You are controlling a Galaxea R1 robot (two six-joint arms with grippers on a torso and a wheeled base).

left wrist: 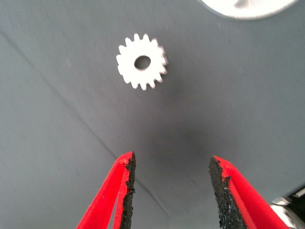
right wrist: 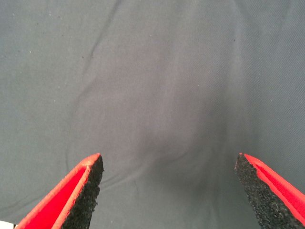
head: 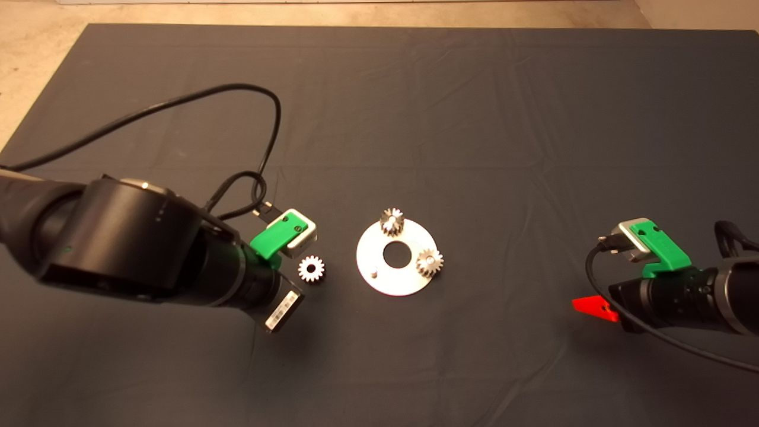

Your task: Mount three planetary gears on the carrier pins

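Left tool (head: 295, 283) from overhead — my arm sits just beside the loose gear (head: 311, 269), which lies flat on the table mat (head: 474, 107), between tool and plate (head: 396, 261). Two gears (head: 392, 220) (head: 429, 261) are seated; one bare pin (head: 373, 273) faces the loose gear. Left wrist: tool (left wrist: 171, 167) slightly open, empty, gear (left wrist: 141, 61) straight ahead beyond the tips. Right wrist: right tool (right wrist: 169, 169) wide open, empty, parked well apart — left is nearer.

Black arms, green hands (left wrist: 171, 191), red fingers, black pads
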